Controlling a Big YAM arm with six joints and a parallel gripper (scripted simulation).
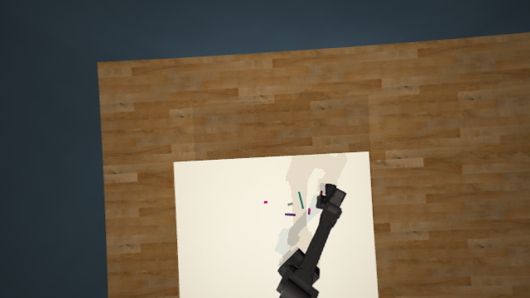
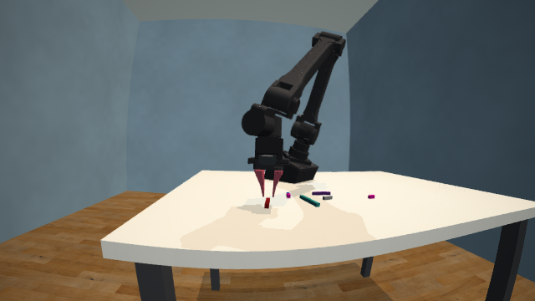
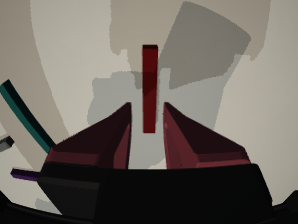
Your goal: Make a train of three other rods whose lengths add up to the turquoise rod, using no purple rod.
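My gripper [image 2: 268, 196] [image 3: 147, 110] is open and empty. Its fingertips are a small way apart above the table, over the near end of the red rod [image 1: 321, 193] [image 2: 267, 203] [image 3: 149, 95], which lies lengthwise between them in the wrist view. The turquoise rod [image 1: 301, 200] [image 2: 309, 201] [image 3: 23, 117] lies to the left in the top view. A magenta rod [image 1: 309, 209] [image 2: 288, 195] and a blue rod [image 1: 309, 213] lie end to end between them, nearer the base. The grey rod [image 1: 290, 204] [image 2: 327, 197] [image 3: 4, 144] lies left of the turquoise one.
The purple rod [image 1: 290, 214] [image 2: 321, 193] [image 3: 24, 174] lies beside the grey rod, on its base side. Another magenta rod [image 1: 265, 202] [image 2: 371, 196] lies alone farther left in the top view. The white table [image 1: 215, 248] [image 2: 146, 234] ends beyond the red rod.
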